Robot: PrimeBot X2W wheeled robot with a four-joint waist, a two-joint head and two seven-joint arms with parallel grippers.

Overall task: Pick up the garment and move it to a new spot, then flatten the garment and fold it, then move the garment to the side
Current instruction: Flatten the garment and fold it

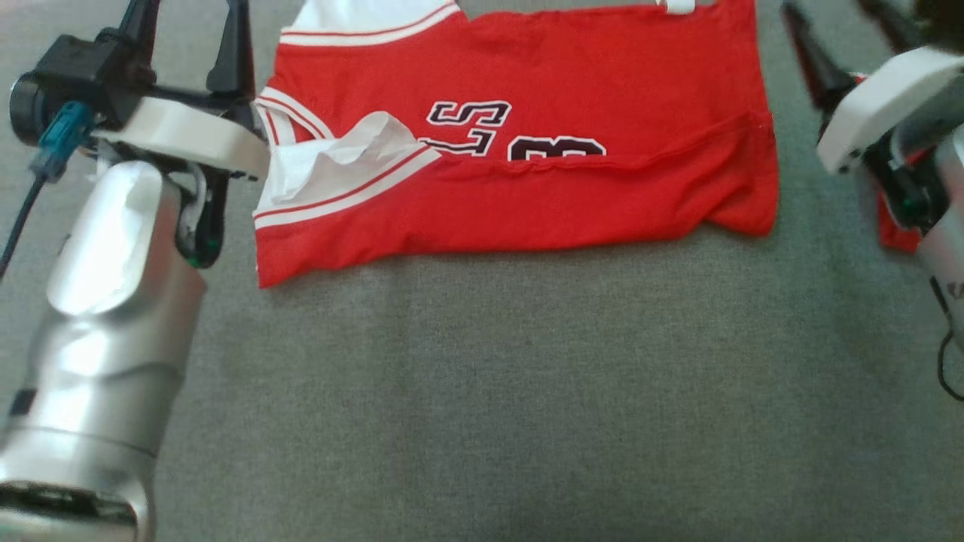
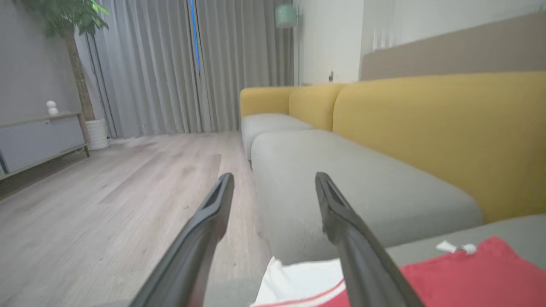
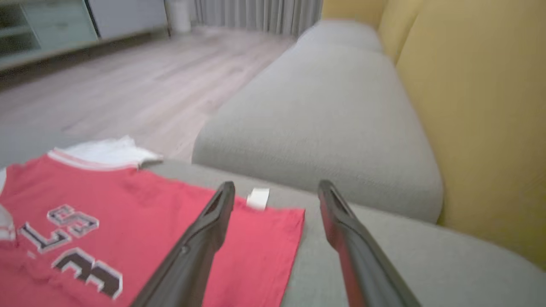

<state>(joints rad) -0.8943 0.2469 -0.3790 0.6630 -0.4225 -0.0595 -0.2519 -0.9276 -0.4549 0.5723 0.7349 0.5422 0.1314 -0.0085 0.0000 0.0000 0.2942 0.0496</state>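
Nearest lies bare grey sofa cushion (image 1: 482, 391). Farther across it, the red jersey (image 1: 572, 150) rests flat, its near edge folded up over the number. It lies between the left gripper (image 2: 274, 177) and right gripper (image 3: 277, 184), both fingers spread wide and empty. Beyond is a second grey seat (image 3: 332, 106) with yellow backrests (image 2: 448, 136), then wood floor (image 2: 106, 192), a low cabinet (image 2: 38, 136), a potted plant (image 2: 72, 25) and grey curtains (image 2: 170, 64).
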